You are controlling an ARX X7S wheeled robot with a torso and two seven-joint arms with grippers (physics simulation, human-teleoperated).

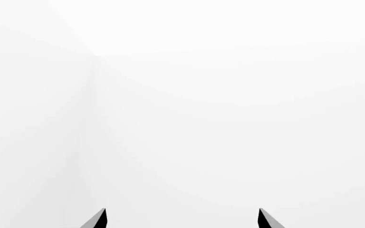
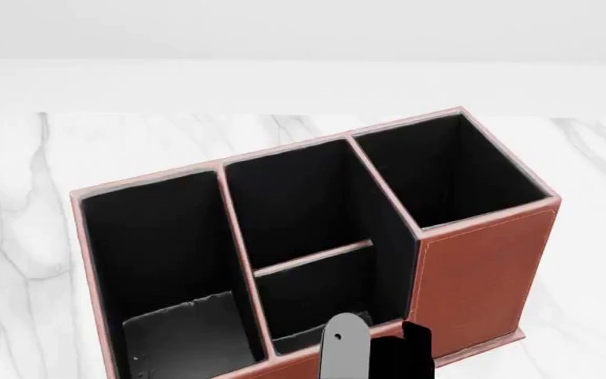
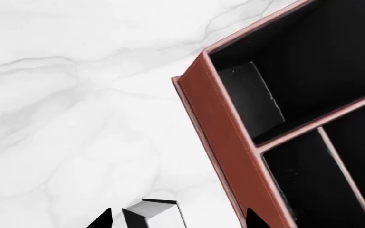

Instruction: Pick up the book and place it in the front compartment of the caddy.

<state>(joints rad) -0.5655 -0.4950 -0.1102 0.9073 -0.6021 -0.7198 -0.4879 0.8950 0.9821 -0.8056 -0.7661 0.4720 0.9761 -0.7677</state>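
Right wrist view: right gripper (image 3: 176, 219) spread wide, the book (image 3: 149, 213) seen between its tips and narrower than the gap. Not clamped; contact cannot be told.

Left gripper (image 1: 182, 219) spread, empty, facing blank white.

Head view: the front compartment (image 2: 319, 304) sits at about 11 o'clock from the right gripper.

Risks:
- an off-centre close could tip the thin book
- the caddy (image 2: 482, 268) has a near wall just at 2 o'clock that could catch a finger
- the low partition could snag a corner

Table (image 3: 74, 118) lies bare from 9 to 12 o'clock.

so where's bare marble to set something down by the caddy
Bare marble lies open left of the caddy, with more along its right end and behind it. Right wrist view: the patch beside the caddy wall is bare but for the book between the right gripper tips.
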